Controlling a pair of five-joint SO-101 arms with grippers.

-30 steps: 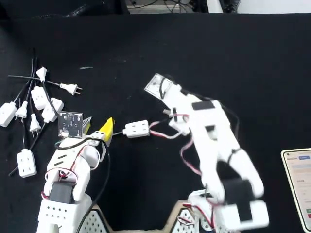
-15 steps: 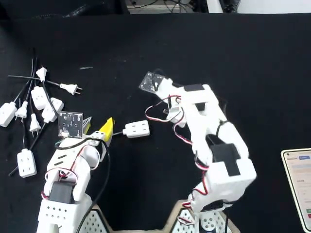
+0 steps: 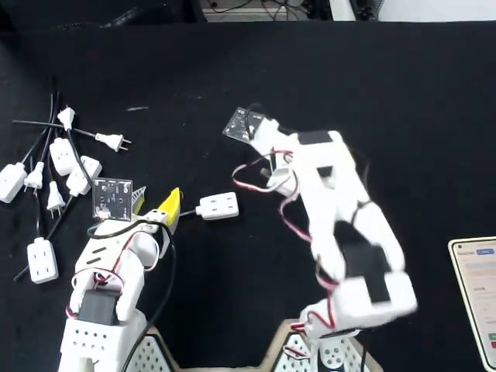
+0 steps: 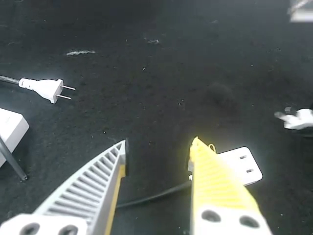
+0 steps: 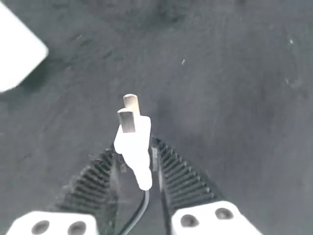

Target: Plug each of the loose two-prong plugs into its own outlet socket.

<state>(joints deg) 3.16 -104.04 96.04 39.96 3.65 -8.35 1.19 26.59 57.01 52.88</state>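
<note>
Right gripper (image 5: 132, 148) clamped on plug (image 5: 133, 131), prongs out. Left gripper (image 4: 159, 144) part open, empty; socket (image 4: 242, 165) just beside it.

High view: fixed, overhead, looks down on whole table (image 3: 403, 93). Left wrist view: low, near, faces far; shares outlet socket (image 4: 244, 165) with high view. Right wrist view: closest, aimed down.

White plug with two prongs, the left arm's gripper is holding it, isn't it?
Not quite. The white plug with two prongs is held by the right arm's gripper, not the left one. The right wrist view shows it pinched there, prongs pointing away. In the left wrist view, the left gripper is open and holds nothing.
</note>
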